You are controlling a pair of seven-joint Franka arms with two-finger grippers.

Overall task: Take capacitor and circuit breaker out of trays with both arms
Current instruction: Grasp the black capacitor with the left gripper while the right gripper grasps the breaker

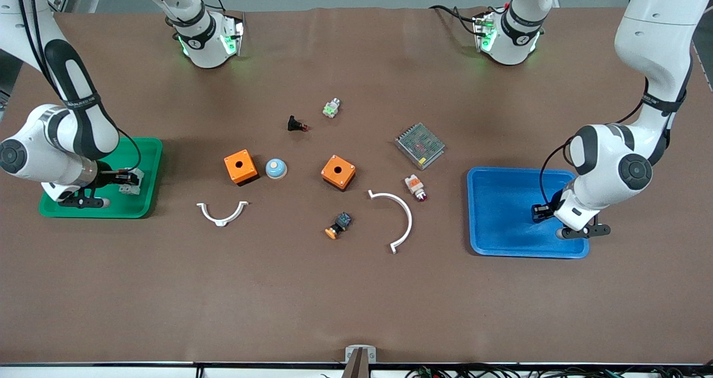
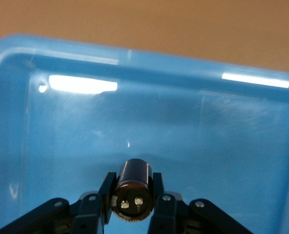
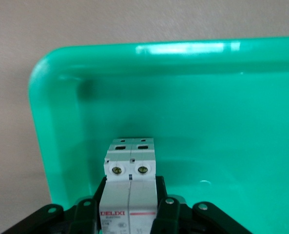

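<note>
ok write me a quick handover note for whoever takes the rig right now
Left gripper: jaws shut on the capacitor, low in the blue tray.
Right gripper: jaws shut on the circuit breaker, low in the green tray.
Done: both parts gripped.
Left: lift each out of its tray and set it on the table.

Capacitor (image 1: 538, 211): in the front view a dark speck against the left arm's wrist, shape unreadable. Circuit breaker (image 3: 130, 187): lower body cut off by the right wrist view's edge. Blue tray (image 1: 501, 211): one corner hidden under the left arm. Green tray (image 1: 146, 169): partly hidden under the right arm.
</note>
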